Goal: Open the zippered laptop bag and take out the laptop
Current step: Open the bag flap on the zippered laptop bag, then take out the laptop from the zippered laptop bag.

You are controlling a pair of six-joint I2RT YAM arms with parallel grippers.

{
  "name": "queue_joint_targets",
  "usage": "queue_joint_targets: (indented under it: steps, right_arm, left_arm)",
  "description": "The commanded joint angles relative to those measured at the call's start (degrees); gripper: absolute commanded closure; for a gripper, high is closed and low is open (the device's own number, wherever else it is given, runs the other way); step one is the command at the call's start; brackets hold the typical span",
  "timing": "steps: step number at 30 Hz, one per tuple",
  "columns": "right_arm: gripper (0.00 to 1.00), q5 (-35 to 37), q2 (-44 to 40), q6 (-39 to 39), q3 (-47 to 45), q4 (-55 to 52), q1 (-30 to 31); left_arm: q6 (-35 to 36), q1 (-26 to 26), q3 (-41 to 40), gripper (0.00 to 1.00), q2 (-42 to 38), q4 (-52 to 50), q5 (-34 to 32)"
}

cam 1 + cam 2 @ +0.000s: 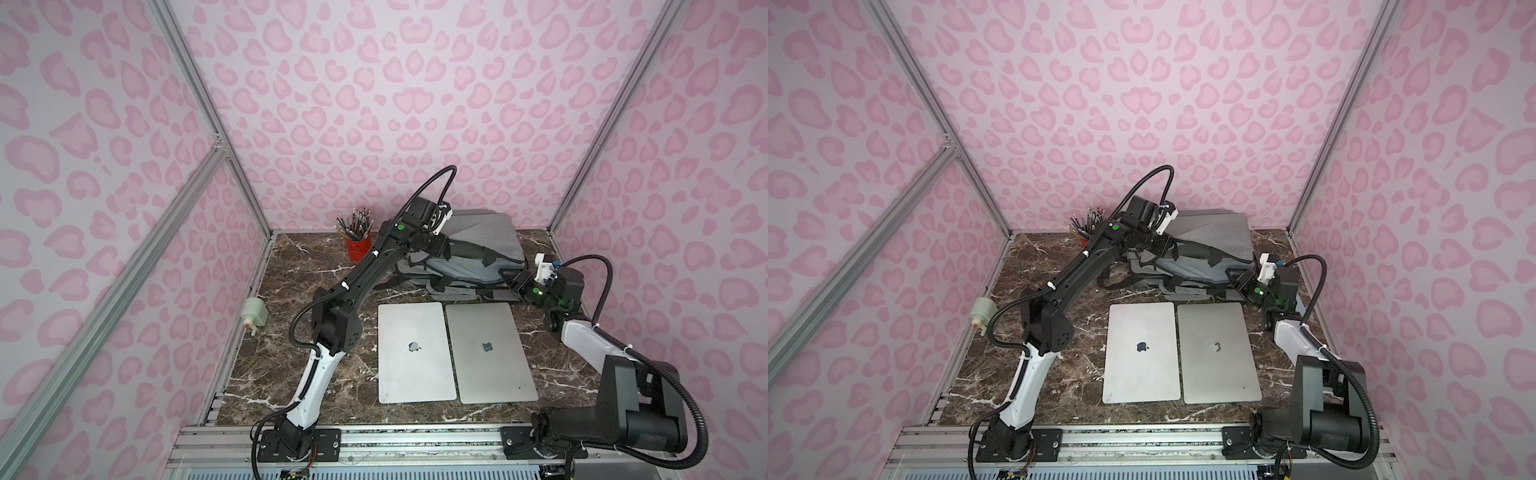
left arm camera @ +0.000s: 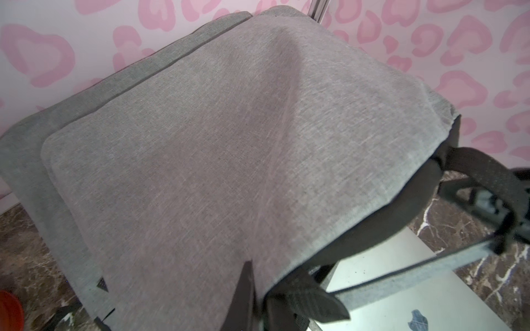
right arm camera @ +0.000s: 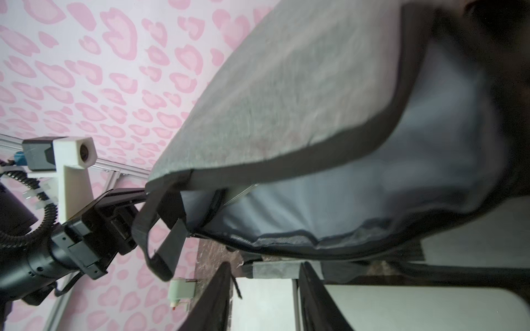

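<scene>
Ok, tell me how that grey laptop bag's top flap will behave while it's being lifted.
Probably floppy: the grey laptop bag has its flap creased and tented where the left end effector pinches its edge. Likely light, since one corner grip raises it. Its straps dangle loose and may snag.

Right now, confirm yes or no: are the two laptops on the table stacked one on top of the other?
No. In a top view the left laptop and the right laptop lie flat side by side on the table.
</scene>
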Motion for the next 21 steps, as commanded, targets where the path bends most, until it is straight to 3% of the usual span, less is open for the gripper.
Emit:
queue_joint_targets:
  steps: [1,14,21]
  right_arm:
    - [0.58,3.84,1.07,13.13,-2.97,15.13,3.02]
    - [0.55,16.25,16.17,31.64,-2.81,36.95,15.81]
    - [0.55,20.40,24.25,33.76,1.28,39.36,18.14]
  left_arm:
    - [-4.51,0.11,1.06,0.99,0.11,1.01,3.56]
    - [-9.62,0.06,1.13,0.99,0.74,2.24,7.88]
    - [-9.39,0.07,1.09,0.98,0.90,2.09,9.24]
